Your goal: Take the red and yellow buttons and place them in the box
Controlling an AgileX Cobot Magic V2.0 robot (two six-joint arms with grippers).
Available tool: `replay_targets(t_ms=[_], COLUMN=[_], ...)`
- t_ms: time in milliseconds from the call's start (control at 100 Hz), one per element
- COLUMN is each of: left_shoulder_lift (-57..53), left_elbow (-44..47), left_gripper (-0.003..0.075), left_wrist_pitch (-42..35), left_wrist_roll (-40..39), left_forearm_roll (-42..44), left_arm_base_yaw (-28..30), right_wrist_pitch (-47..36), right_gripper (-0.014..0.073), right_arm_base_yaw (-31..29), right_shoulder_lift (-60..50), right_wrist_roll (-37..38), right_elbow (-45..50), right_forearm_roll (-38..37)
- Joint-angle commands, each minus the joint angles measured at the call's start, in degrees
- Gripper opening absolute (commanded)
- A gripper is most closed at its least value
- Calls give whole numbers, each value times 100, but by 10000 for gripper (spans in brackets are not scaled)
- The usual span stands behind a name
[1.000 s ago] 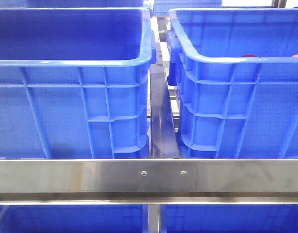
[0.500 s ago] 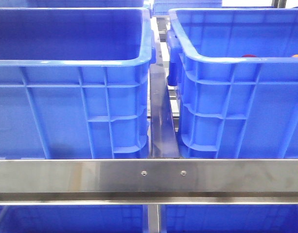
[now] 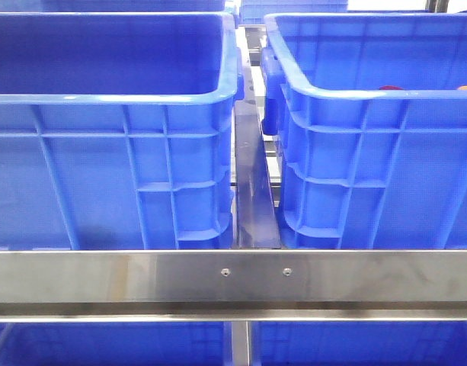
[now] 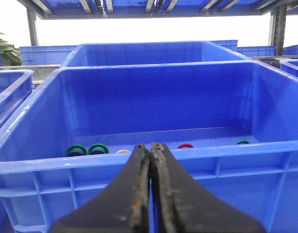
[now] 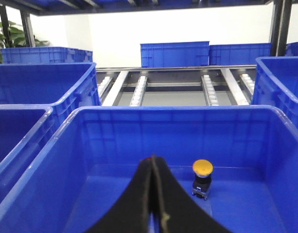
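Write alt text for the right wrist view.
The right gripper, fingers shut and empty, hangs over a blue crate holding one yellow-capped push button standing upright on the crate floor. More blue crates and a roller conveyor lie beyond.

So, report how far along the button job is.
Done: possibly one, a yellow-capped button stands in the box before the right gripper; I cannot tell whether it was placed. In hand: nothing, left gripper and right both shut empty. To do: red button and orange-yellow button lie in the crate among green pieces.
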Motion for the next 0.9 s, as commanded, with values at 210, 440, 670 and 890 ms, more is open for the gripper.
replay_targets(t_ms=[210, 440, 670, 890], left_shoulder_lift=[-181, -181, -181, -181], left_elbow=[282, 282, 282, 282], left_gripper=[-19, -19, -19, -19], left_wrist_pitch=[-463, -463, -463, -463], left_wrist_roll=[-59, -59, -59, -59], left_forearm_roll=[-4, -4, -4, -4], left_arm_base_yaw=[13, 13, 13, 13], right_wrist_pitch=[-1685, -1759, -1772, -1798], right_gripper=[-67, -67, -67, -67], right_arm_base_yaw=[2, 2, -16, -16], right_shoulder_lift=[-835, -1592, -1752, -1752], right_wrist_roll=[114, 114, 114, 114], right_elbow=[1360, 2293, 2569, 2569], right_forearm_roll=[-130, -130, -111, -111])
